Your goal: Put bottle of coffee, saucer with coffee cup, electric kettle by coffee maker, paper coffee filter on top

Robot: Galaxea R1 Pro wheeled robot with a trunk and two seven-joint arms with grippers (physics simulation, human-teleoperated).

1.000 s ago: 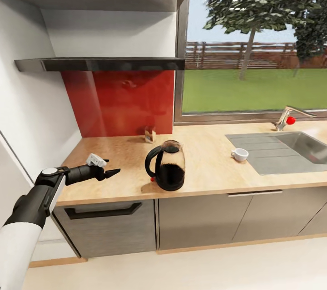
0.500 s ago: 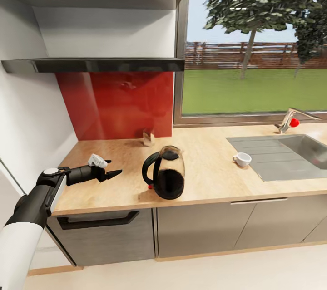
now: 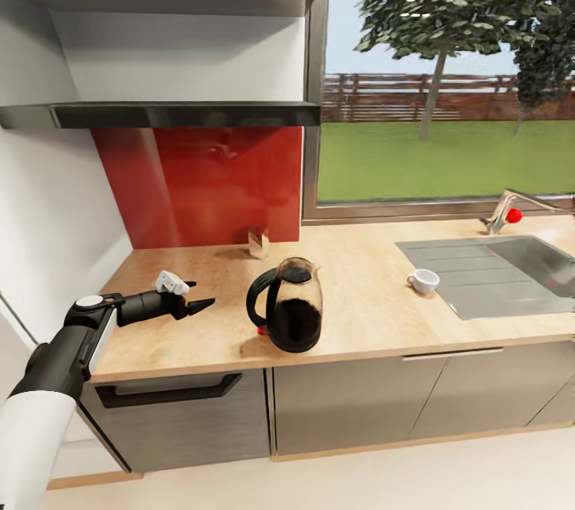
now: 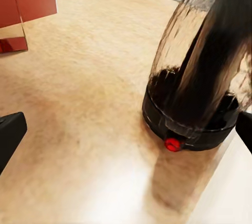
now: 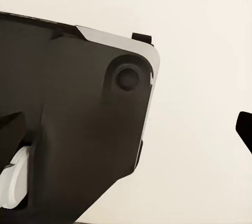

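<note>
Standing near the front edge of the wooden counter [image 3: 375,278], the electric kettle [image 3: 291,317] is upright on its black base, its glass body dark inside, its black handle turned toward the left arm and a small red switch low at the base on that same side. In the left wrist view the kettle [image 4: 202,77] looms close, the red switch [image 4: 172,144] facing the camera, and the counter [image 4: 79,103] spreads pale and bare in front of it. The left tool [image 3: 200,305] hovers over the counter just to the left of the kettle, apart from it, its dark fingers pointing toward the handle; they are spread wide apart and hold nothing, one fingertip [image 4: 9,134] showing at each edge of the wrist view. Further along the counter, a white coffee cup [image 3: 423,281] sits beside the steel sink [image 3: 511,286], well apart from the kettle. A small brownish object [image 3: 258,242] stands at the back of the counter against the red backsplash [image 3: 208,183]; what it is cannot be told. A dark shelf [image 3: 176,113] runs above the backsplash. The right tool's fingers [image 5: 245,126] appear at the edges of the right wrist view, set wide apart and empty, before a dark robot part [image 5: 73,124] and a pale floor.
</note>
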